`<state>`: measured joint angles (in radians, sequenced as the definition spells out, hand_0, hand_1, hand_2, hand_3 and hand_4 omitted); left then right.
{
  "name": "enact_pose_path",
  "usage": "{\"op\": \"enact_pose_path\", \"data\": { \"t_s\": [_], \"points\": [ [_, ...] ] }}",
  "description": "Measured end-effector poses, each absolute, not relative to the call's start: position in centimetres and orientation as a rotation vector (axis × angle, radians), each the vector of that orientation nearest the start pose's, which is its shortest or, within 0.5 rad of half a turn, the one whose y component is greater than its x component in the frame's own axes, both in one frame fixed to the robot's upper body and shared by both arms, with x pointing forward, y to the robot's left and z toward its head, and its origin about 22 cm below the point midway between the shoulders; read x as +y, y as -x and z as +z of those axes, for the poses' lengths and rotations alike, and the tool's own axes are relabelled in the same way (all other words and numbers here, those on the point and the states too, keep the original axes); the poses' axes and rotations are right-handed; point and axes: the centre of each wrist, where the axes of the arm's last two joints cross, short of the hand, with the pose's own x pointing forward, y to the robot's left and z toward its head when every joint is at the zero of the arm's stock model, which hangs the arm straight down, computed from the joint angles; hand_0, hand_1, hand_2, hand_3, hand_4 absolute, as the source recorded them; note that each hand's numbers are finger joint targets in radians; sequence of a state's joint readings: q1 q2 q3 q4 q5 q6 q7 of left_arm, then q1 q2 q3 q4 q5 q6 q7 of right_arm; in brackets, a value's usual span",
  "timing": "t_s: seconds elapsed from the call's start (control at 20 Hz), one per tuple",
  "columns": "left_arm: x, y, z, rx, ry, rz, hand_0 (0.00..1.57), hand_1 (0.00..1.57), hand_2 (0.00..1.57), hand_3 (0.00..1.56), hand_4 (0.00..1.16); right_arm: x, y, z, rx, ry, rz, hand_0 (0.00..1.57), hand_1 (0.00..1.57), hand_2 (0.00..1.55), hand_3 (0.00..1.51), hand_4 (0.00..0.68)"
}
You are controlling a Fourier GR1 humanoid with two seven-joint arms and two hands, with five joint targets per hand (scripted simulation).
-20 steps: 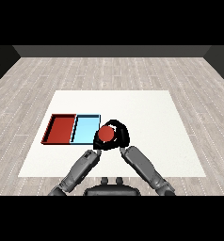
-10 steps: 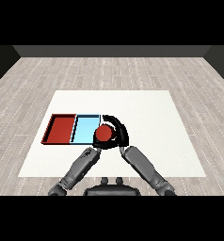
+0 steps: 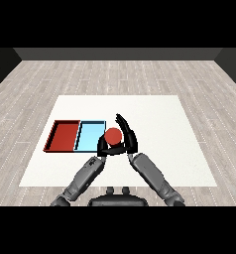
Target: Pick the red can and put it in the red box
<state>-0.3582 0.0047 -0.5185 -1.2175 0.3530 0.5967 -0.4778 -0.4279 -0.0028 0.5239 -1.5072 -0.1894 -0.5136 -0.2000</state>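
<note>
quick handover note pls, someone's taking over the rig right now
Right hand: open beside the red can, at the right edge of the light blue tray.
Left hand: close under the can; whether it grips cannot be told.
Red tray: left of the blue one, nothing in it.
Done: can grasped.
Left: carry it left past the blue tray, set it in the red tray.

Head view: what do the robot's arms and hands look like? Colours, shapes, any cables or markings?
Two grey forearms, rounded and tapering toward the wrists, rise from the lower corners of the view. Each ends in a black hand with slim fingers and a thumb: right hand, left hand. No cables, labels or markings can be made out on either arm.
</note>
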Motion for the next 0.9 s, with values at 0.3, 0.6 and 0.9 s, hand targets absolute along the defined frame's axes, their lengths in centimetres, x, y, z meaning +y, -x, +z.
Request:
{"op": "enact_pose_path", "data": {
  "t_s": [0.3, 0.6, 0.9],
  "points": [
    [7.9, -27.2, -0.3, -1.885, 0.064, 0.081, 1.57, 1.57, 1.57, 1.47, 1.13, -7.5, -27.0, 7.8, -1.983, -0.282, 0.03, 0.0, 0.0, 0.0, 0.0, 0.0],
    [8.7, -28.9, 0.3, -1.9, 0.027, 0.091, 1.57, 1.57, 1.56, 1.47, 1.13, -10.1, -26.1, 8.4, -2.005, -0.303, -0.013, 0.0, 0.0, 0.0, 0.0, 0.0],
    [11.5, -29.9, 1.5, -1.914, -0.015, 0.106, 1.57, 1.57, 1.57, 1.48, 1.14, -14.7, -24.5, 8.9, -2.026, -0.295, -0.074, 0.0, 0.0, 0.0, 0.0, 0.0]
  ]
}}
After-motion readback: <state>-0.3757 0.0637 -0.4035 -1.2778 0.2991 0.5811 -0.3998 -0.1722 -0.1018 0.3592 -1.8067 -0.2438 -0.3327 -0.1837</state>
